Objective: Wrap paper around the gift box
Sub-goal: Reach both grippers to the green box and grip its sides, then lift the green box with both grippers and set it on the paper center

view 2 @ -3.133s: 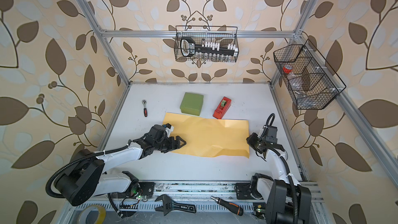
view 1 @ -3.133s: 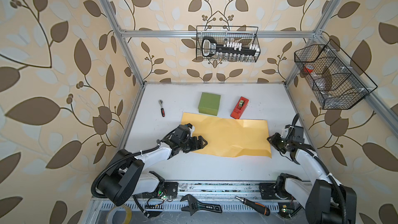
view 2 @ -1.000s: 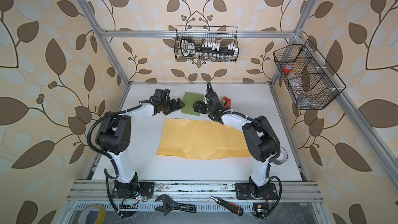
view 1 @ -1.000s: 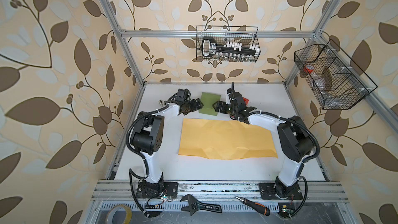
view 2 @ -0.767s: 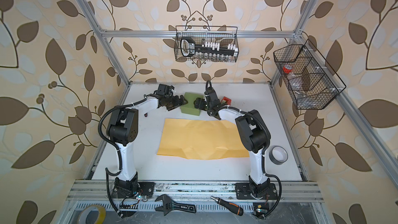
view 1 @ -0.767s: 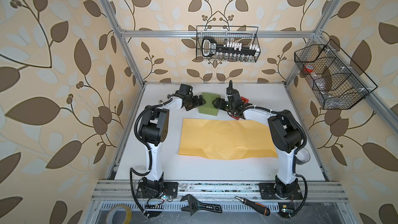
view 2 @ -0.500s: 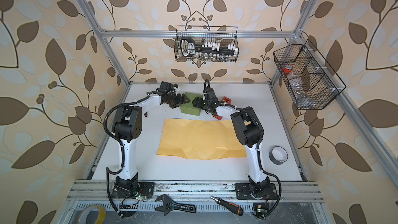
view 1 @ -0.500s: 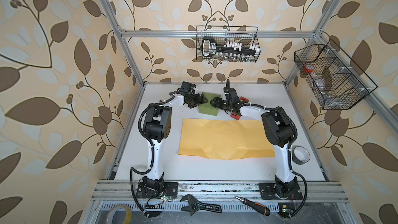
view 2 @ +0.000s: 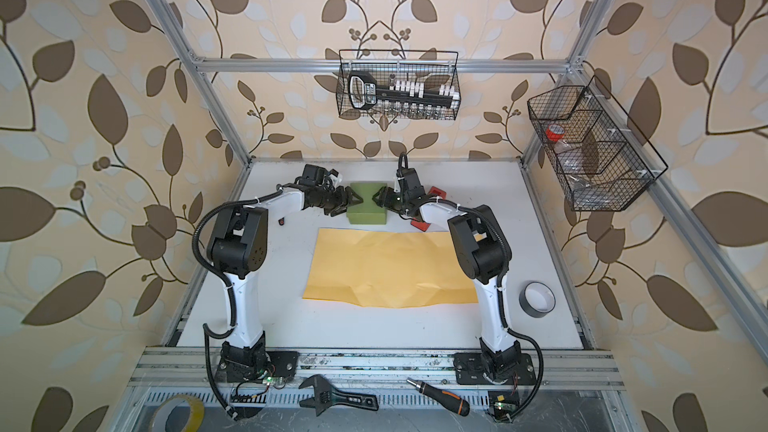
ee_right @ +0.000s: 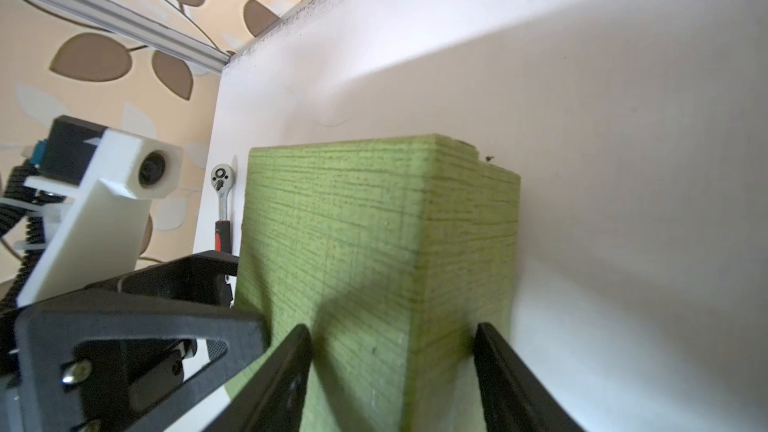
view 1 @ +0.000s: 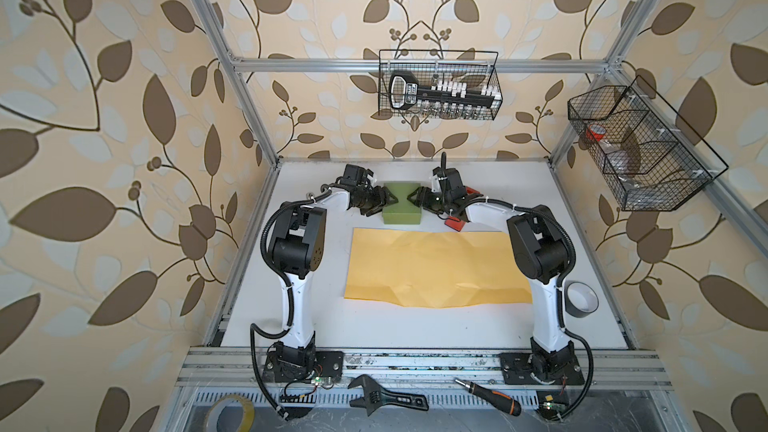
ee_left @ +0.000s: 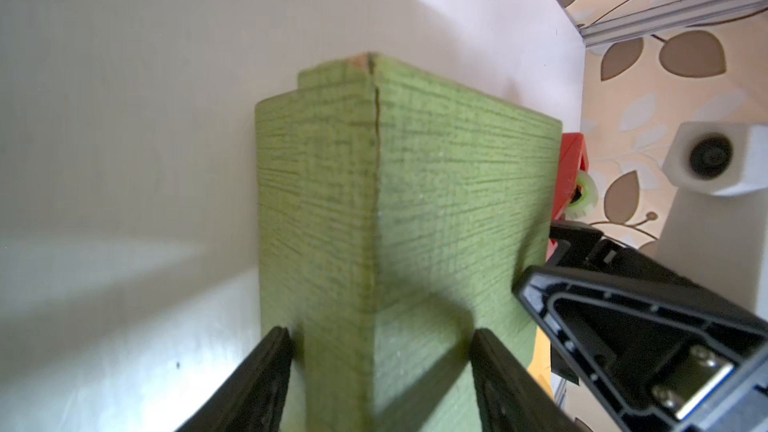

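Observation:
The olive-green gift box (view 1: 402,209) (view 2: 367,209) sits on the white table behind the paper (view 1: 432,268) (view 2: 390,270), which lies flat with its yellow face up. My left gripper (view 1: 390,202) (view 2: 355,201) meets the box from its left side and my right gripper (view 1: 412,198) (view 2: 376,197) from its right. In the left wrist view the left gripper (ee_left: 380,338) straddles a top edge of the box (ee_left: 415,201), one finger by a side wall and one over the lid. The right gripper (ee_right: 392,334) straddles the box (ee_right: 374,243) likewise. Both stand open with thin gaps.
A red tape dispenser (view 1: 455,222) lies right of the box under the right arm. A ratchet (ee_right: 222,197) lies left of the box. A grey tape roll (view 1: 582,299) rests near the right wall. A wrench (view 1: 386,398) and a screwdriver (view 1: 486,396) lie on the front rail.
Both arms have come from the paper's front corners to the box at the back. Over the last second both pairs of jaws have narrowed around it. The box has turned slightly, squaring up with the paper.

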Robot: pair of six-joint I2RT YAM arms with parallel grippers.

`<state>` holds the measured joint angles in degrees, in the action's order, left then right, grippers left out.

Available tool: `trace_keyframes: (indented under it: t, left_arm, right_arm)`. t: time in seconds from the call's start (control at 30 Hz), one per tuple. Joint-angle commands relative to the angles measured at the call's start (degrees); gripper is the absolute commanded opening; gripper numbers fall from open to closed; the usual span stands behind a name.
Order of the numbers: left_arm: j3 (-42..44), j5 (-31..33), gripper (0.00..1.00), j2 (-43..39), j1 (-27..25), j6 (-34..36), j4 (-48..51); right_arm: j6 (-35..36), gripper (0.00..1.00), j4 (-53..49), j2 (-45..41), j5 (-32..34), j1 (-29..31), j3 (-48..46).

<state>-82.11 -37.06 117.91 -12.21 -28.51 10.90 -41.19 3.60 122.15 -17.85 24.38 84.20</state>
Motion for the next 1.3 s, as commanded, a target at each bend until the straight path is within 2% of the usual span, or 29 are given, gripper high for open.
trace_keyframes:
  t: [0.0,0.23,0.43,0.57,0.7,0.9,1.0,1.27]
  left_arm:
    - [2.27,-5.68,0.68,-8.37,-4.19,-2.12,-5.17]
    - [8.75,-2.62,0.68,-17.49,-8.31,-3.38,-4.92]
    - [14.25,0.12,0.68,-24.46,-14.36,-4.59,-4.38]
    - [16.87,0.14,0.68,-28.16,-18.68,-5.46,-3.78]
    - [19.77,-0.60,0.68,-32.02,-21.28,-6.76,-3.86]
    - [21.85,-3.01,0.68,-31.19,-23.27,-7.85,-4.31]
    - [22.18,-3.15,0.68,-29.26,-23.58,-7.89,-4.82]
    - [21.97,-2.15,0.68,-24.68,-23.71,-6.86,-4.61]
  right_arm:
    - [-0.90,0.61,3.83,-6.36,-7.47,3.19,-2.55]
    - [-1.61,0.57,4.84,-15.39,-7.30,4.52,-11.77]
    - [-2.55,0.55,4.08,-24.13,-6.76,5.24,-22.52]
    - [-2.93,0.54,3.00,-32.41,-6.79,6.33,-31.31]
    - [-3.49,0.54,-0.40,-43.30,-3.84,7.68,-40.91]
    - [-8.88,0.52,-2.25,-54.73,0.08,10.00,-52.12]
    - [-10.27,0.52,-1.94,-56.10,1.10,10.68,-54.53]
    - [-6.00,0.53,-1.94,-51.28,2.03,8.41,-53.23]
